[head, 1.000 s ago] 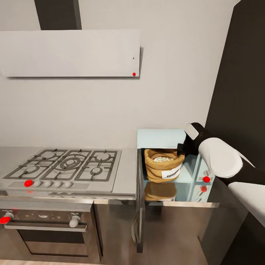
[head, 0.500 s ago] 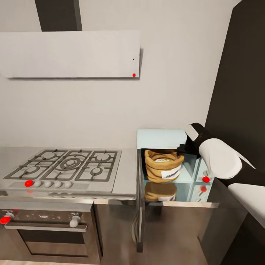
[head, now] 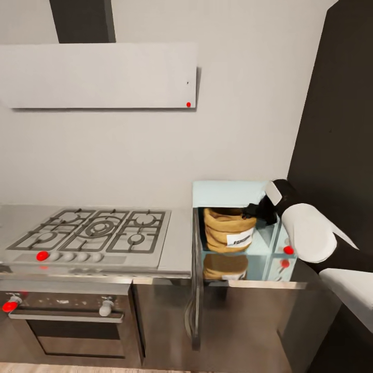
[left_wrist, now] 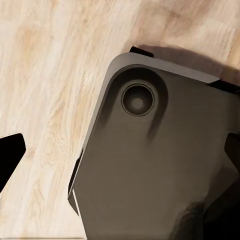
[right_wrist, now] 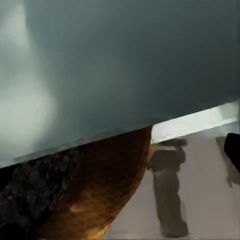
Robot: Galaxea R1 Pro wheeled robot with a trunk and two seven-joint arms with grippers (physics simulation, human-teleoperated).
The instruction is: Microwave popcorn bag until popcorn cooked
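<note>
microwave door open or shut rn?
Open. In the head view the microwave door is swung out toward the camera, edge-on, and the popcorn bag sits exposed in the cavity.

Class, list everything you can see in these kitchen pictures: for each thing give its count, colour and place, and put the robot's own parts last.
Popcorn bag: one, tan-brown with a white label, inside the microwave.
Microwave: one, pale blue, on the countertop right of the hob, door swung open.
Countertop: one, grey and glossy.
Gas hob: one, steel with dark grates, left of the microwave.
Built-in oven: one, steel, below the hob.
Extractor hood: one, pale grey, on the wall above the hob.
Wooden floor: light wood, in the left wrist view.
Right gripper: one, black, at the bag's rim.
</note>
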